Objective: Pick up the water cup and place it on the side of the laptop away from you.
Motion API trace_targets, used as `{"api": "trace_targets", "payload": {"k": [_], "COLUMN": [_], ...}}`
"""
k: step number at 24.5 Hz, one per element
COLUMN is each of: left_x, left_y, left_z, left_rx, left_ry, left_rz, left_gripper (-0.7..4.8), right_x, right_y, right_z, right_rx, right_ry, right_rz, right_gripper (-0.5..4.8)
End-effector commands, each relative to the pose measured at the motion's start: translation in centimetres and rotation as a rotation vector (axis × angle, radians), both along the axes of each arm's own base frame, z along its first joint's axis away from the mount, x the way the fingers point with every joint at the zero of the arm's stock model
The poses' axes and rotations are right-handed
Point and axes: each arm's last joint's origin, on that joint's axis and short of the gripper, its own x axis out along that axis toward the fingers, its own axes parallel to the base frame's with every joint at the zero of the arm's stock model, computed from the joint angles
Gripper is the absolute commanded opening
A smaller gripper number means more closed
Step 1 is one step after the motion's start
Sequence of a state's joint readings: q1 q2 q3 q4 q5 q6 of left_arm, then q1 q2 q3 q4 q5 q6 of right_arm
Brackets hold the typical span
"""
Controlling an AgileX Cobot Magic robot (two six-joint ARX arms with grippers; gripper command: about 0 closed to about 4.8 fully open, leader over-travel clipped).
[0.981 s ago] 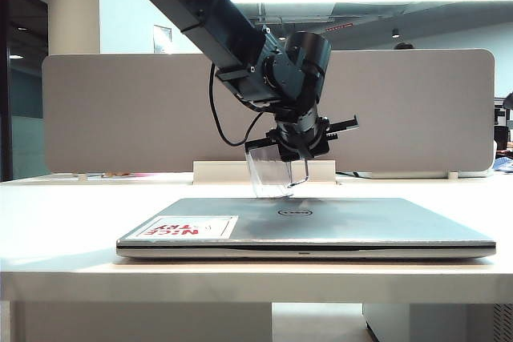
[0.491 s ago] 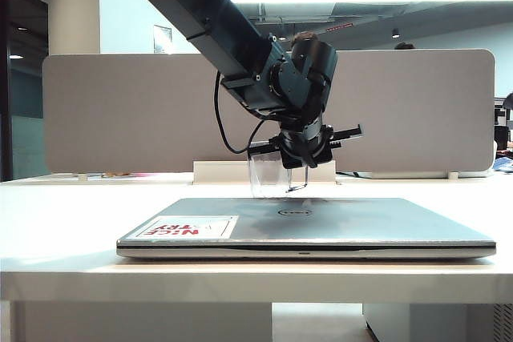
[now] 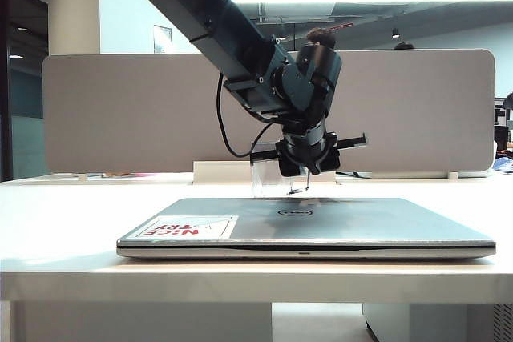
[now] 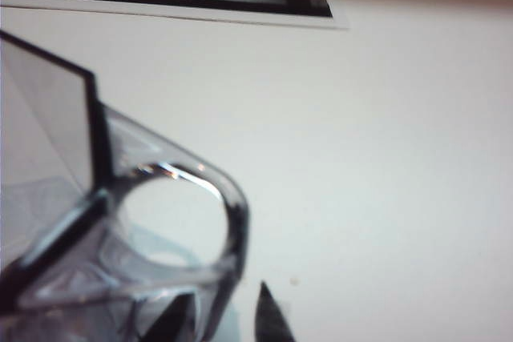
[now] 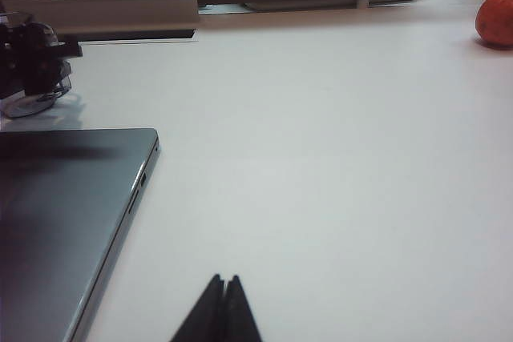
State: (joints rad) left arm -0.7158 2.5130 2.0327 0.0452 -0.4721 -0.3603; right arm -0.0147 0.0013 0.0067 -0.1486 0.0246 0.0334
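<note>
The clear water cup (image 3: 268, 180) stands upright on the white table just behind the closed silver laptop (image 3: 321, 226), on the laptop's far side. My left gripper (image 3: 298, 175) hangs over the cup's right side, by the thin handle. In the left wrist view the cup (image 4: 120, 270) fills the near part of the picture; my left gripper (image 4: 224, 300) stands open, one fingertip on each side of the handle, with a gap showing. My right gripper (image 5: 223, 279) is shut and empty above bare table, beside the laptop's (image 5: 64, 214) edge. That view also shows the cup (image 5: 28, 98) under the left gripper.
A grey partition panel (image 3: 120, 110) closes off the back of the table, with a low white box (image 3: 220, 171) at its foot behind the cup. An orange-red round object (image 5: 495, 18) lies far off at the table's corner.
The left arm lowered the cup from a tilted hold above the laptop's far edge to upright behind it. The left gripper's jaws have parted. The right arm has not moved.
</note>
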Motion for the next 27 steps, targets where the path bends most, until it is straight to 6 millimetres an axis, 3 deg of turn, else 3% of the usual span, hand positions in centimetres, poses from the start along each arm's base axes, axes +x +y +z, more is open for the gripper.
{"api": "trace_targets", "payload": {"k": [1, 10, 15, 19, 20, 24, 27], "left_x": [-0.8, -3.0, -4.5, -5.7, -6.1, -7.0, -7.6], "left_y": [-0.1, 1.8, 2.8, 3.9, 4.6, 6.8, 9.1], "left_z": [1.5, 4.9, 6.6, 10.8, 12.8, 17.9, 21.1], "left_rx": [0.071, 0.19, 0.272, 0.352, 0.366, 0.376, 0.389], "left_ry": [0.018, 0.222, 0.336, 0.281, 0.229, 0.103, 0.036], "left_rz": [-0.03, -0.049, -0.146, -0.254, -0.273, -0.283, -0.269], "left_gripper": [1.01, 1.22, 1.21, 1.2, 1.2, 1.08, 0.64], "right_x": [0.0, 0.0, 0.0, 0.0, 0.0, 0.0, 0.0], "right_y": [0.0, 0.0, 0.1, 0.2, 0.2, 0.2, 0.2], "right_z": [0.0, 0.0, 0.0, 0.0, 0.0, 0.0, 0.0], "right_rx": [0.001, 0.001, 0.003, 0.012, 0.012, 0.011, 0.011], "right_ry": [-0.008, -0.008, -0.009, -0.009, -0.009, -0.009, -0.009], "right_rz": [0.002, 0.002, 0.018, 0.083, 0.083, 0.083, 0.082], "right_gripper": [-0.08, -0.08, -0.08, -0.08, -0.08, -0.08, -0.08]}}
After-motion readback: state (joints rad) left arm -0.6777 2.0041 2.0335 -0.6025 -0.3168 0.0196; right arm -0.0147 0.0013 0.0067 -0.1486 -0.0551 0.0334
